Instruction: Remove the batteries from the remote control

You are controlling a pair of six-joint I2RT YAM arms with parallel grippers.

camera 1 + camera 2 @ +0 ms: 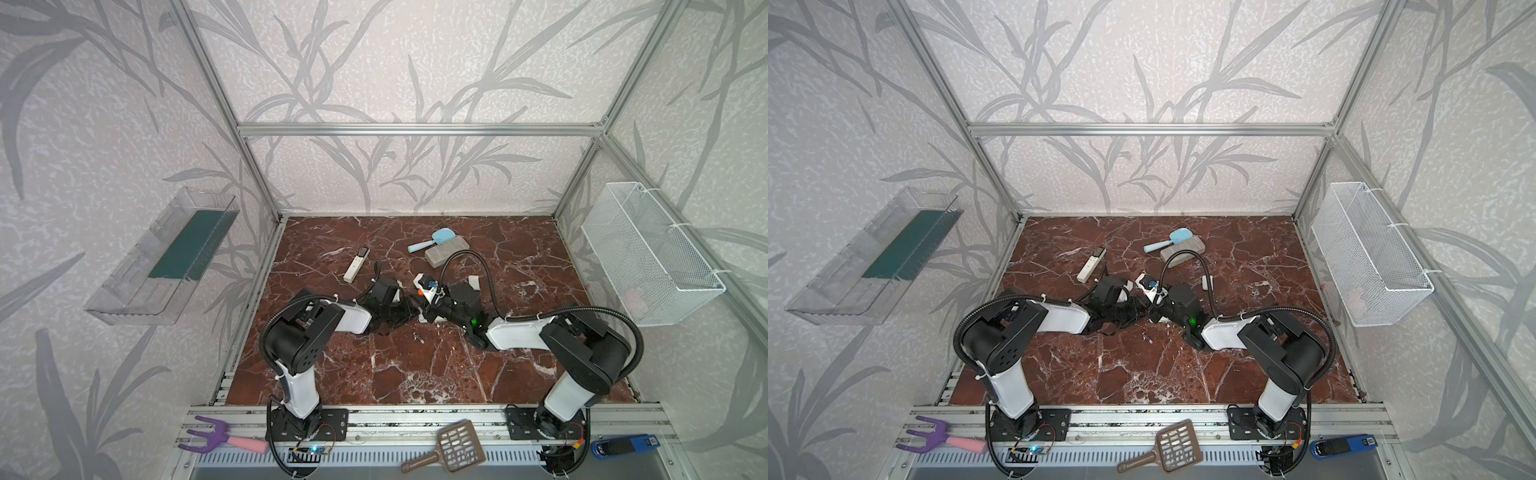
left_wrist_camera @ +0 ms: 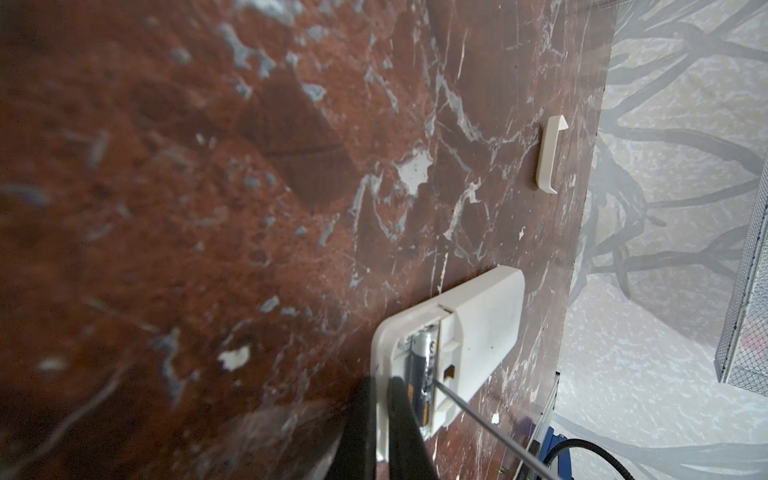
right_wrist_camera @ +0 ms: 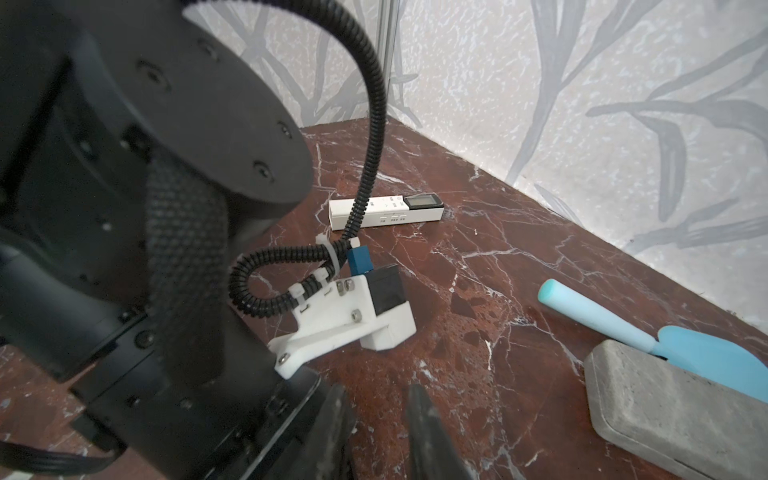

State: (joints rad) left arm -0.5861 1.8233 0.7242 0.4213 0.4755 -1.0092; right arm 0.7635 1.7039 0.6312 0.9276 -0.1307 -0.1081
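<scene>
Left claw (image 2: pixel 381 399), pressed together on the rim of the white remote (image 2: pixel 486 316). One dark battery (image 2: pixel 419 370) lies in the open compartment, a screwdriver shaft (image 2: pixel 478 414) touches its side, and the lid (image 2: pixel 549 154) lies well apart. The step in hand appears to be prying this battery out, so the tip must next lever it up without slipping. The right claw (image 3: pixel 376 399) shows a gap between its fingers, with the screwdriver held in it.

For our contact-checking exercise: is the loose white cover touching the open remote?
Apart. The left wrist view shows a stretch of bare table between the cover and the remote.
</scene>
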